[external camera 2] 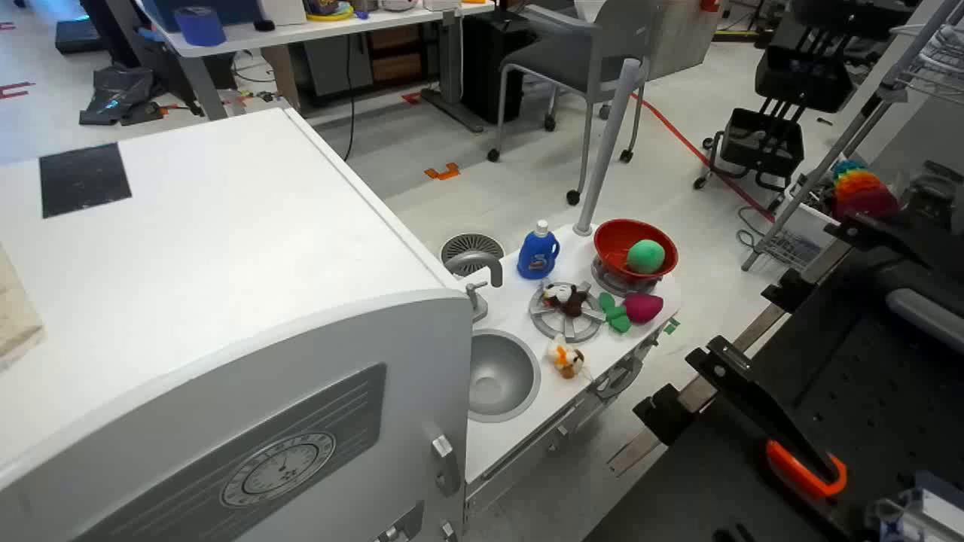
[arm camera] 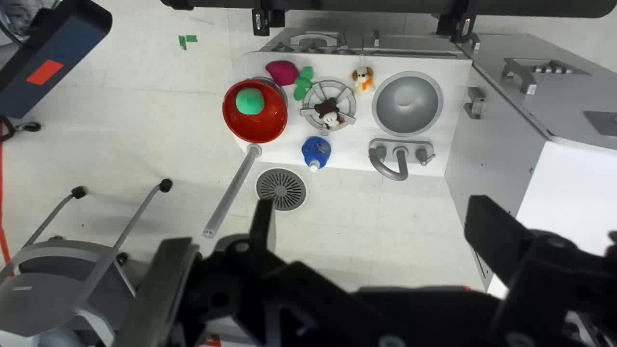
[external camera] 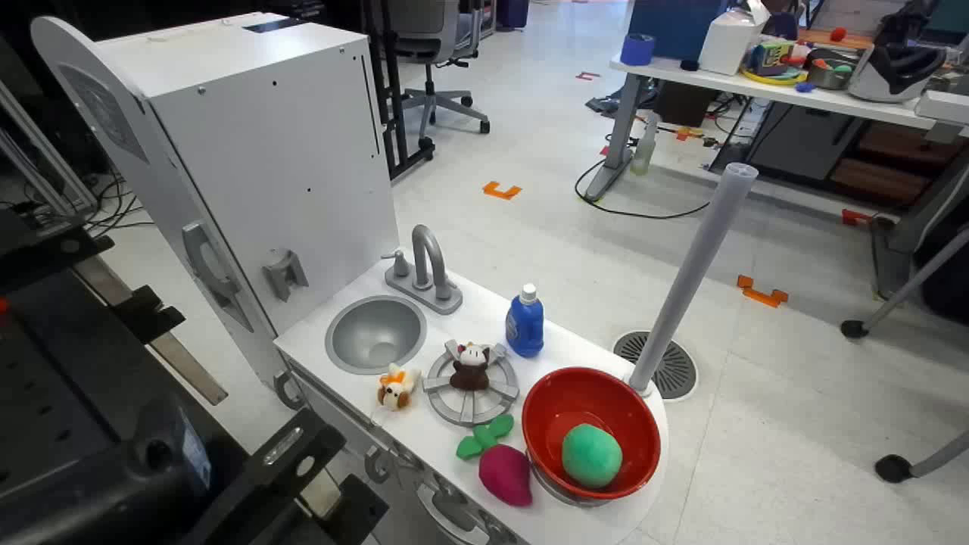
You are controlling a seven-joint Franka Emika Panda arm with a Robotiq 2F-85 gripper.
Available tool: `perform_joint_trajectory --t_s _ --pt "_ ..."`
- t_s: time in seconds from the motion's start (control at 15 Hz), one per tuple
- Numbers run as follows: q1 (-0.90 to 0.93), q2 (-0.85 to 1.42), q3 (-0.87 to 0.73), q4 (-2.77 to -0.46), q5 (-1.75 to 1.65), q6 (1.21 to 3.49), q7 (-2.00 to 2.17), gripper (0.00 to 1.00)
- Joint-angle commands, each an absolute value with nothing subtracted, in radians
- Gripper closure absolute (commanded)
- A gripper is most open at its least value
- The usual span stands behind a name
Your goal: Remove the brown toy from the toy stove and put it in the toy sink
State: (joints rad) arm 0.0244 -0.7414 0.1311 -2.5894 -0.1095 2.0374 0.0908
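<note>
The brown toy, a small dark brown plush with a white head, lies on the grey toy stove burner in both exterior views; the toy (external camera: 470, 375) (external camera 2: 574, 302) rests on the spokes of the burner (external camera: 468, 410) (external camera 2: 570, 328). The wrist view shows the toy (arm camera: 327, 107) and burner (arm camera: 344, 94) from above. The toy sink (external camera: 378, 337) (external camera 2: 503, 376) is a round grey basin near the tall cabinet; nothing shows inside the sink (arm camera: 407, 106). My gripper (arm camera: 371, 207) is open and empty, high above the counter, its fingers wide apart. It is out of both exterior views.
A white and tan dog toy (external camera: 395, 387) lies between sink and burner. A blue bottle (external camera: 525, 322), a purple beet toy (external camera: 506, 474) and a red bowl (external camera: 546, 397) holding a green ball (external camera: 592, 456) stand nearby. A faucet (external camera: 430, 265), grey post (external camera: 693, 276) and tall cabinet (external camera: 280, 151) rise above the counter.
</note>
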Motion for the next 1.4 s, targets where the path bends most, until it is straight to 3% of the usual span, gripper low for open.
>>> perform_joint_trajectory --t_s 0.0,1.0,1.33 --pt "0.032 -0.741 0.125 -2.585 -0.114 2.034 0.095 0.00" --pt "0.032 -0.741 0.125 -2.584 -0.114 2.034 0.095 0.00" --pt "0.002 -0.601 0.110 -2.527 -0.151 2.087 0.082 0.00"
